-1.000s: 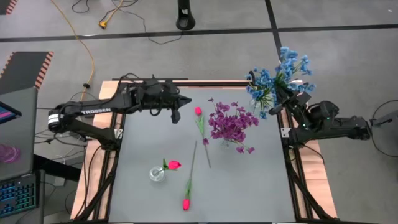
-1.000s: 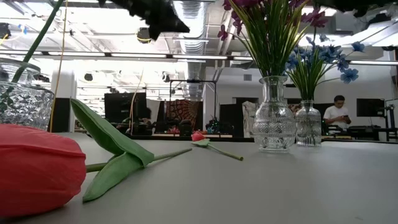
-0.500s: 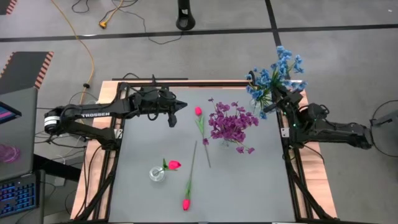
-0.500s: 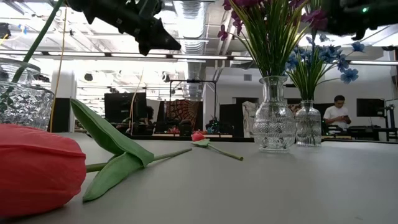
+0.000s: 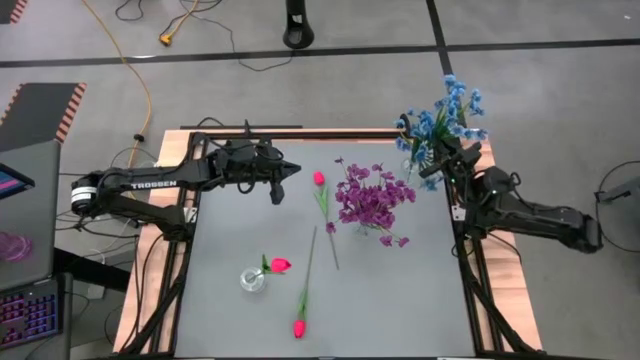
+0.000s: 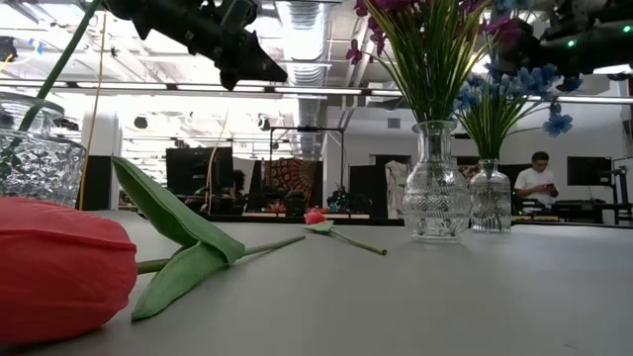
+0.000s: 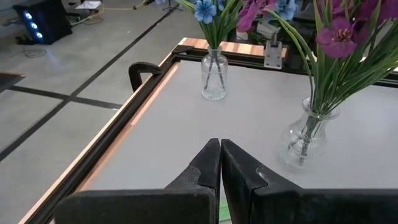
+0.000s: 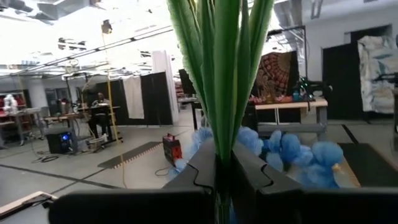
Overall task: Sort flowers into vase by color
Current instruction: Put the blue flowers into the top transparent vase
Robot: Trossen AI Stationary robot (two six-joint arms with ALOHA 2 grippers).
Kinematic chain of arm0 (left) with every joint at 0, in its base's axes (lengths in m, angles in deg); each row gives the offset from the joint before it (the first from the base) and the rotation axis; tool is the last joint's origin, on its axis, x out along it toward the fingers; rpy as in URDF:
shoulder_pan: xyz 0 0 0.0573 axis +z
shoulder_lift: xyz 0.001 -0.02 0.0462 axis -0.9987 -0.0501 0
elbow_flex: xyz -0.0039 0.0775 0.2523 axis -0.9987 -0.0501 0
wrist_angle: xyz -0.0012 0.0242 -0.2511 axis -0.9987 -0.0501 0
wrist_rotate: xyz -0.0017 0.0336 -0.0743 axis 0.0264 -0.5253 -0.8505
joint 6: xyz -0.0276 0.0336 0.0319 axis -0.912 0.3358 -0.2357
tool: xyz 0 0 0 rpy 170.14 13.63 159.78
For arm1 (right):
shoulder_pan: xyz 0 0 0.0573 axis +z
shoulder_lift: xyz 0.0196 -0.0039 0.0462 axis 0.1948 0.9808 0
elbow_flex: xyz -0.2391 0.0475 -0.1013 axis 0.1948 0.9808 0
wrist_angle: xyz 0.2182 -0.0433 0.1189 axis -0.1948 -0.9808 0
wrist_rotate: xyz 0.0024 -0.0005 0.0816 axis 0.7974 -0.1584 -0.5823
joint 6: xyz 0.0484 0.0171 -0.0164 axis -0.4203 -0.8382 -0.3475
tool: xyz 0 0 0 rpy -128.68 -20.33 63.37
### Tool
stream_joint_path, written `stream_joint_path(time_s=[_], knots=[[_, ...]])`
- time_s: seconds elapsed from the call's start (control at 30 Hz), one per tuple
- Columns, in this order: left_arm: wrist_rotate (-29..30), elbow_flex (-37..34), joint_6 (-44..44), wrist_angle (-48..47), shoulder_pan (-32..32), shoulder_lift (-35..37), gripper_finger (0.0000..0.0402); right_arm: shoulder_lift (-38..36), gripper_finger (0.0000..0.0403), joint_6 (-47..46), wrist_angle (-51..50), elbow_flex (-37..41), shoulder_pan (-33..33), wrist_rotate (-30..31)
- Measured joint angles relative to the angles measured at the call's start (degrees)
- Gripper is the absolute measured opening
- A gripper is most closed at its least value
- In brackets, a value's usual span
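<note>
On the grey counter [image 5: 400, 290]: three clear glass vases, holding blue sprigs [image 5: 440, 115], purple bunch [image 5: 372, 192], one pink-red tulip bud [image 5: 280, 265]. Two tulips [image 5: 299, 326] lie loose. Left end effector [image 5: 282, 183] closed, empty; right end effector [image 8: 217, 167] clamped on blue sprig stems.

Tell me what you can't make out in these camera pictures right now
- Vase of the blue flowers: covered from above by its own blossoms and the right gripper.
- Where the right gripper's stems end: hidden in its wrist view behind its shut fingers.
- Small vase near the low camera: cut off by the picture's edge.
- Left gripper: its fingers hide whatever lies under them.
</note>
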Motion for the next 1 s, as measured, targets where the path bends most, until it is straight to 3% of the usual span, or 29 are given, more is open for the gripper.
stream_joint_path(time_s=[1.0], knots=[[-0.4,0.0,0.0,2.4,0.0,0.0,0.0000,0.9,0.0066,-2.8,-0.6,1.1,-0.6,-1.2]])
